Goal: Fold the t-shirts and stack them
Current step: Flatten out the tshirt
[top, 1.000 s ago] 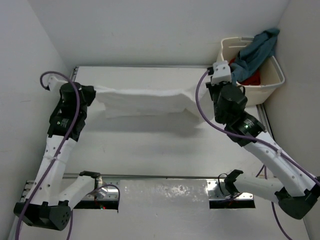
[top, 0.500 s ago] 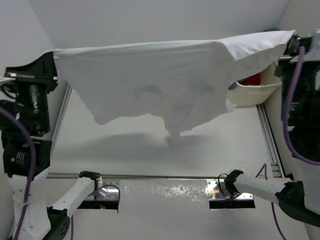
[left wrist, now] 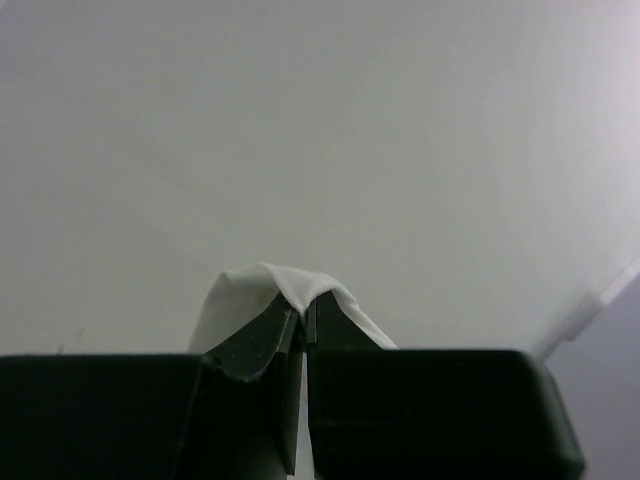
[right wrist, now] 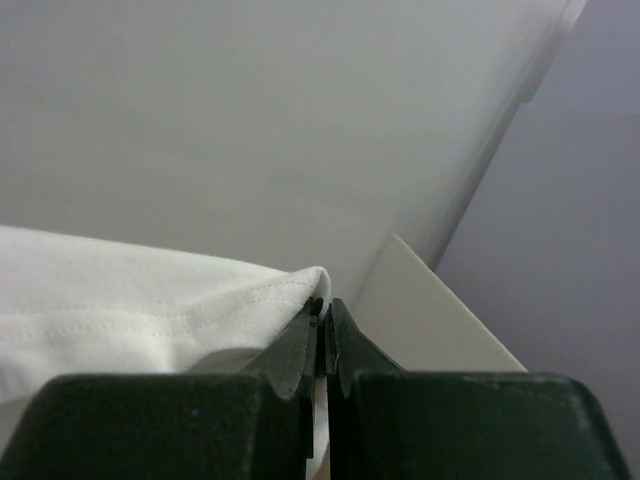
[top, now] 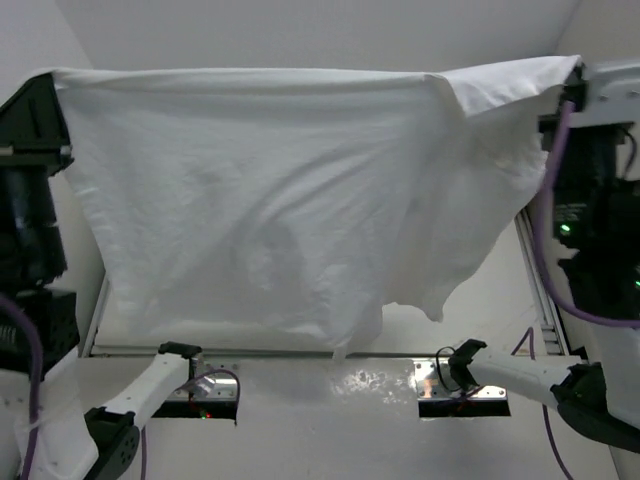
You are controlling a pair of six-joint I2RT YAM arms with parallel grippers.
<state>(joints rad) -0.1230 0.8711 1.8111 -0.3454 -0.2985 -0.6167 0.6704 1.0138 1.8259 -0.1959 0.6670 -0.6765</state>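
Note:
A white t-shirt [top: 270, 210] hangs spread wide in the air, stretched between my two grippers and filling most of the top view. My left gripper [top: 48, 82] is shut on its upper left corner. In the left wrist view the cloth [left wrist: 250, 290] drapes over the closed fingertips of the left gripper [left wrist: 305, 312]. My right gripper [top: 573, 90] is shut on the upper right corner. The right wrist view shows the stitched hem [right wrist: 170, 305] pinched at the tips of the right gripper [right wrist: 323, 305]. The shirt's lower edge dangles just above the table's near rail.
The table [top: 490, 300] shows below the hanging cloth. A metal rail [top: 330, 385] runs along its near edge and another rail [top: 535, 285] along its right side. White walls close in on both sides and behind.
Both arms have risen high and moved apart, lifting the white t-shirt off the table. It now hangs as a broad sheet close to the camera and hides the basket.

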